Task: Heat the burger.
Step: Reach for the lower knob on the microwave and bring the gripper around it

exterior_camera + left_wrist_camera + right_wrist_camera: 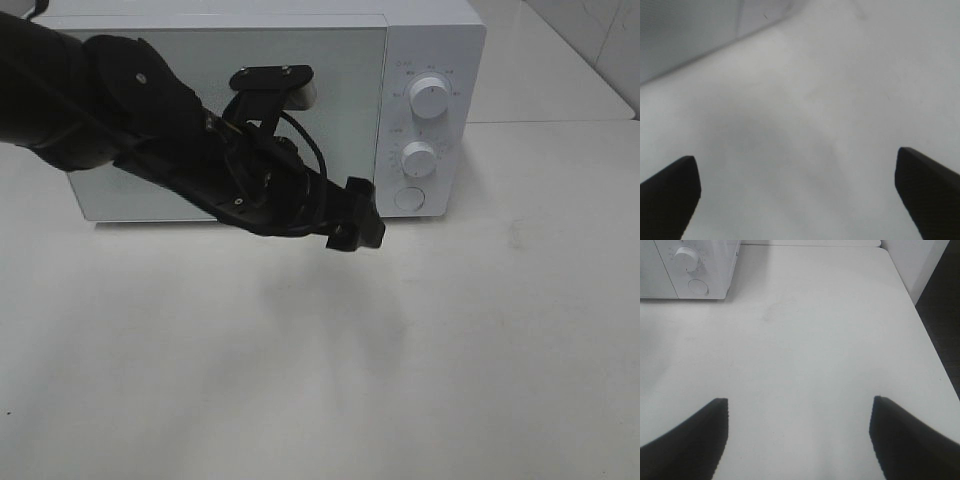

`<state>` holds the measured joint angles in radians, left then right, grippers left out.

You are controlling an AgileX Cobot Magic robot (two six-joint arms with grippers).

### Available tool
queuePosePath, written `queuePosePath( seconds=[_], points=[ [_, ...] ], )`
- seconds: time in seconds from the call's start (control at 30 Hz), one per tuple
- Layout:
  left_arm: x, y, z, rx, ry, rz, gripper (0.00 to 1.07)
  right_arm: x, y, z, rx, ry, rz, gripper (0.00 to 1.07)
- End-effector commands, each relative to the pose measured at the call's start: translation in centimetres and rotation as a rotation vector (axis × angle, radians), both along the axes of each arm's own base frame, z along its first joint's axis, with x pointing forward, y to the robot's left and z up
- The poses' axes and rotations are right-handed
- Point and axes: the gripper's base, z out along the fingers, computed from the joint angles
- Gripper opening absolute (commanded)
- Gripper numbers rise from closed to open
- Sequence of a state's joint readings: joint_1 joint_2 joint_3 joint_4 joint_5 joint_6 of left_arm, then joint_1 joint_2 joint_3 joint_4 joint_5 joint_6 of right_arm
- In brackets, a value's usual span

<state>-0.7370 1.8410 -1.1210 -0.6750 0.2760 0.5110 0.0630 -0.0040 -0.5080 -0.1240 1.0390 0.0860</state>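
The burger is out of view in every frame. A white microwave (440, 50) stands at the back of the table with its door (340, 70) shut. My left gripper (355, 218) hovers just in front of the door's lower right corner, near the round button (408, 198). In the left wrist view the left gripper (797, 172) is open, its dark fingers far apart over bare table with nothing between them. My right gripper (800, 412) is open too and empty, over the table to the right of the microwave (715, 270).
Two white knobs (429, 98) (418, 157) sit on the microwave's right panel. The white table (480, 350) stretches in front and to the right. Its right edge (930, 340) drops to a dark floor. A white wall corner stands beyond the far right corner.
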Motion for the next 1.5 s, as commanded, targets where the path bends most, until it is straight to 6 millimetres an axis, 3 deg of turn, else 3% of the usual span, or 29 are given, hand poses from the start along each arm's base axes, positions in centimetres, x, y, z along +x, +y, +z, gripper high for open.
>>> queuePosePath(
  seconds=[0.03,0.2,0.4,0.47,0.53,0.57,0.6,0.67,0.7,0.77,0.8,0.9,1.0,1.07,1.27,1.5],
  points=[
    [-2.2,1.0,1.1,0.134,0.071,-0.204,0.99,-0.4,0.0,0.0,0.003,-0.026,-0.004,0.76],
    [-3.8,2.3,2.6,0.221,0.145,-0.265,0.99,-0.4,0.0,0.0,0.003,-0.026,-0.004,0.76],
    [-3.7,4.9,4.5,0.25,0.231,-0.128,0.99,-0.4,0.0,0.0,0.003,-0.026,-0.004,0.76],
    [-3.0,7.1,5.2,0.258,0.279,-0.072,0.98,-0.4,0.0,0.0,0.003,-0.026,-0.004,0.76],
    [-2.8,7.9,5.5,0.26,0.293,-0.053,0.98,-0.4,0.0,0.0,0.003,-0.026,-0.004,0.76],
    [-2.5,9.4,6.0,0.263,0.323,-0.02,0.98,-0.4,0.0,0.0,0.003,-0.026,-0.004,0.76],
    [-2.5,9.4,6.0,0.263,0.323,-0.02,0.98,-0.4,0.0,0.0,0.003,-0.026,-0.004,0.76],
    [-1.9,11.8,6.5,0.272,0.366,0.036,0.98,-0.4,0.0,0.0,0.003,-0.026,-0.004,0.76],
    [-1.9,11.8,6.5,0.272,0.366,0.036,0.98,-0.4,0.0,0.0,0.003,-0.026,-0.004,0.76],
    [-1.5,14.4,6.8,0.286,0.424,0.099,0.98,-0.4,0.0,0.0,0.003,-0.026,-0.004,0.76],
    [-1.5,14.4,6.8,0.286,0.424,0.099,0.98,-0.4,0.0,0.0,0.003,-0.026,-0.004,0.76],
    [-1.4,17.5,7.4,0.306,0.492,0.184,0.98,-0.4,0.0,0.0,0.003,-0.026,-0.004,0.76],
    [-1.5,18.9,7.8,0.306,0.506,0.221,0.98,-0.4,0.0,0.0,0.003,-0.026,-0.004,0.76],
    [-1.8,20.9,8.5,0.296,0.519,0.287,0.98,-0.4,0.0,0.0,0.003,-0.026,-0.004,0.76],
    [-3.1,24.2,10.8,0.3,0.469,0.449,0.98,-0.4,0.0,0.0,0.003,-0.026,-0.004,0.76],
    [-5.5,26.5,13.6,0.31,0.374,0.595,0.98,-0.4,0.0,0.0,0.003,-0.026,-0.004,0.76]
  ],
)
